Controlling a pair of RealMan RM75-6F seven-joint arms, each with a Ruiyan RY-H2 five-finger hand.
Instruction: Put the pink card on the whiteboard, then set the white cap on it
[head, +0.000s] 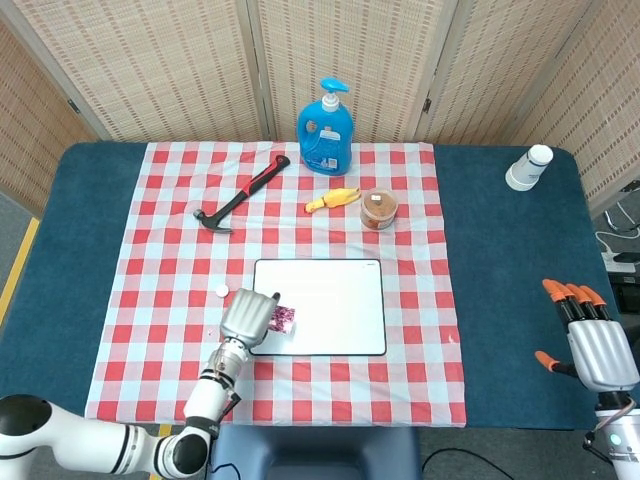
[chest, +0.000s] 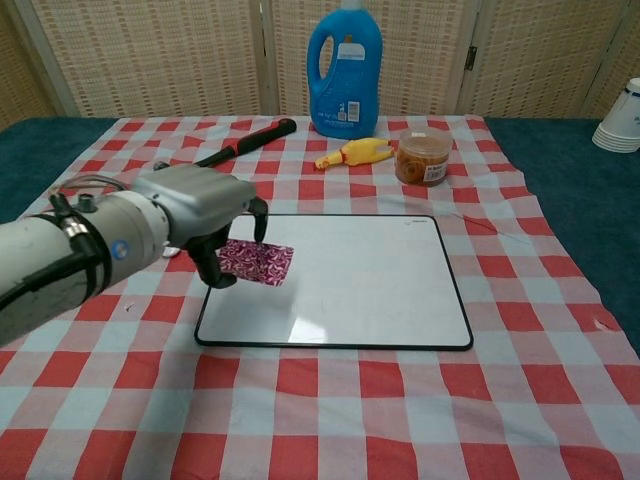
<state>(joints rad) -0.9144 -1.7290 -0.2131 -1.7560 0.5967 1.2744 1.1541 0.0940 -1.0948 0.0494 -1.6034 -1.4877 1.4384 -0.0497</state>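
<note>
The left hand (chest: 205, 215) pinches the pink card (chest: 256, 262) by its near edge, so the card juts out flat from the fingers over the left part of the whiteboard (chest: 370, 290), apparently ready to be laid down there. The white cap (head: 221, 291) lies on the checked cloth (chest: 330, 410) just behind and outside this hand, waiting its turn. The right hand (head: 590, 340) hovers far off to the side, empty, fingers spread.

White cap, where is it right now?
In the head view the white cap lies on the checked cloth, just left of the whiteboard, beyond the left hand.
</note>
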